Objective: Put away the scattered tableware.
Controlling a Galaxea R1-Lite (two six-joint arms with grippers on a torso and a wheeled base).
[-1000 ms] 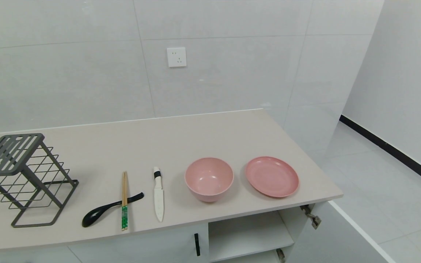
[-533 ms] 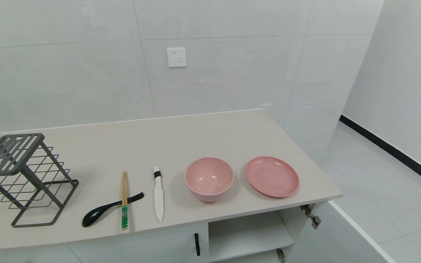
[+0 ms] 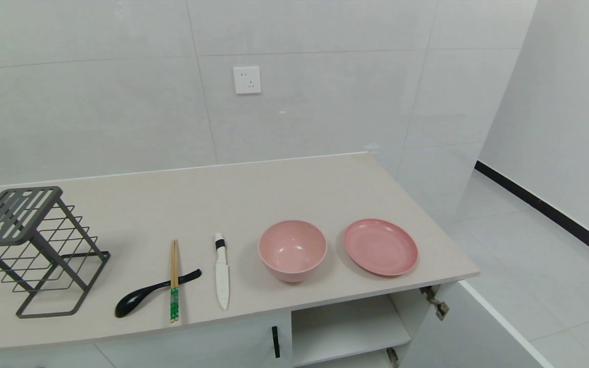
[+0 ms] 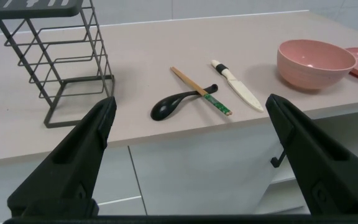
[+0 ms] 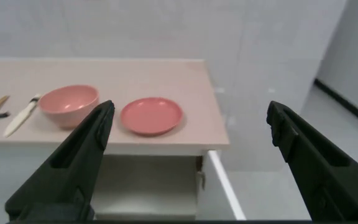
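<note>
Progress: nothing looks put away yet; every piece lies on the table [image 3: 274,189].
Rack [image 3: 34,245]: upright at the far left.
Spoon [image 3: 141,296]: right of the rack, its handle crossed by the chopsticks [image 3: 174,278].
Knife [image 3: 221,276]: just beside the chopsticks.
Bowl [image 3: 292,249]: upright, near the plate [image 3: 380,247] at the right end.
Cupboard [image 3: 345,327]: open below, the likely home for the dishes.
Left end effector [image 4: 189,102]: fingers wide apart, holding nothing, short of the table.
Right end effector [image 5: 189,107]: the same, touching nothing.
</note>
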